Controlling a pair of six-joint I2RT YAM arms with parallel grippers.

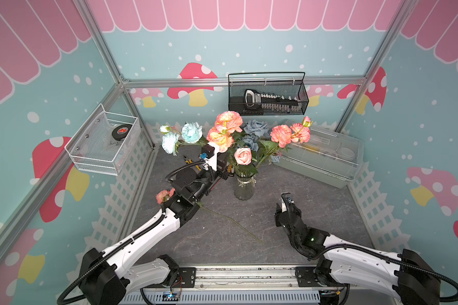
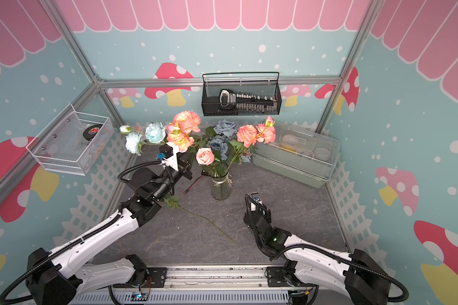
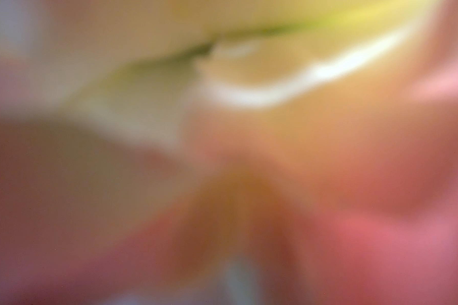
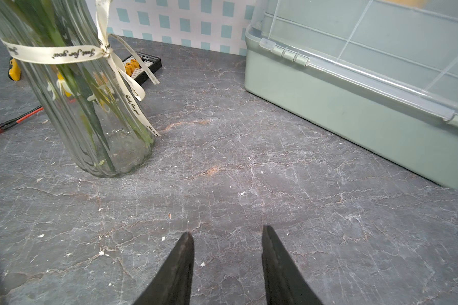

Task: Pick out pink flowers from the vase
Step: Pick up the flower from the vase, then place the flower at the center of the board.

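Staged robot-lab booth: aluminium frame [image 1: 156, 83], mushroom-print wall panels [image 1: 169, 47].

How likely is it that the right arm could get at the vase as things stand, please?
Probably yes. The vase stands close ahead of the right arm, with only bare table between them. The arm's jaws are open and empty; the box sits off the other way.

Left arm [image 1: 154, 229] extended forward and raised, left gripper [image 1: 227, 170] closed. Right arm [image 1: 354, 258] bent low, right gripper [image 4: 226, 233] with jaws apart.
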